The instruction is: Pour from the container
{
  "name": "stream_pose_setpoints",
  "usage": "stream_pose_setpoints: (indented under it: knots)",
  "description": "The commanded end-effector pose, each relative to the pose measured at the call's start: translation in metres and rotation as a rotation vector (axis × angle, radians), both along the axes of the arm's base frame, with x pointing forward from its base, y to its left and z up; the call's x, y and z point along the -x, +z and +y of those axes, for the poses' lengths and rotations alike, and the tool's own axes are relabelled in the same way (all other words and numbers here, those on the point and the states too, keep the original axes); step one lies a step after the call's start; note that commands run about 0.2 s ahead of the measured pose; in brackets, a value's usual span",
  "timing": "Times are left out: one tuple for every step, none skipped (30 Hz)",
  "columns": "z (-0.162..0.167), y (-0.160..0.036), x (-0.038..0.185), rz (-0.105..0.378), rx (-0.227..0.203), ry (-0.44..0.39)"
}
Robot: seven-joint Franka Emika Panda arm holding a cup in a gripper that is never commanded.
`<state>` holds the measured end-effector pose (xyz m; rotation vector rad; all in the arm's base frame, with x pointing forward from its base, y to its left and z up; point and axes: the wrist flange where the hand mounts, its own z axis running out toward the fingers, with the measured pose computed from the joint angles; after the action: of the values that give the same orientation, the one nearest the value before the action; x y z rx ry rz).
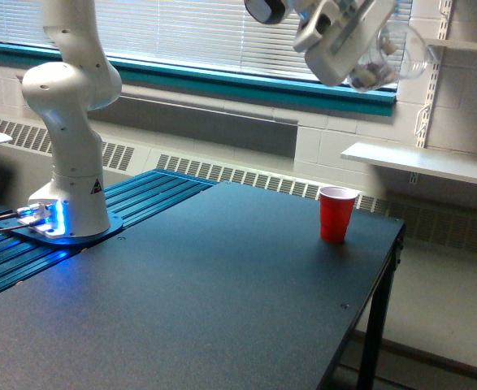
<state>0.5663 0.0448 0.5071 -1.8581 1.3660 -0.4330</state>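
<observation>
**Inspector:** Presently, the gripper (366,50) sits high above the red cup (336,213), closed around the container (391,55). The container is clear, tipped well over on its side, its round rim pointing toward the exterior view's right, with small mixed-colour bits lying against its lower wall.

**Assessor:** Is it lined up over the red cup?

**Inspector:** Not quite, in my judgement. The rim appears to lie to the right of the red cup, and a long drop separates them. Depth cannot be settled from this one view.

**Assessor:** Recommendation for the pour?

**Inspector:** Bring the rim directly over the red cup's mouth and lower it first; tilt further only slowly. Loose bits released from this height would likely scatter across the table (222,309), and the red cup stands near the table's far edge.

**Assessor:** Any markings?

**Inspector:** A small dark triangular sticker on the robot base (71,203), well left of the red cup; its content is unreadable. No writing shows on either cup.
</observation>
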Motion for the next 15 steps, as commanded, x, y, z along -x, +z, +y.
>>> stream_pose_setpoints:
  knots:
    - [0.037,-0.011,0.012,0.01,-0.013,0.039]
    - [0.043,-0.014,0.014,0.015,-0.009,0.047]
    - [0.05,-0.018,0.015,0.024,-0.005,0.057]
    - [0.056,-0.022,0.017,0.031,-0.004,0.065]
    - [0.062,-0.026,0.019,0.04,-0.002,0.075]
    - [0.069,-0.031,0.02,0.051,0.002,0.086]
    - [0.077,-0.039,0.023,0.07,0.007,0.096]
    - [0.082,-0.043,0.024,0.082,0.008,0.103]
    - [0.089,-0.048,0.026,0.092,0.004,0.112]
    - [0.096,-0.052,0.028,0.098,-0.008,0.12]
    - [0.103,-0.058,0.03,0.107,-0.02,0.132]
    - [0.109,-0.062,0.032,0.114,-0.026,0.141]
    - [0.117,-0.066,0.033,0.12,-0.034,0.153]
    - [0.124,-0.07,0.035,0.126,-0.041,0.165]
    - [0.133,-0.076,0.038,0.138,-0.042,0.181]
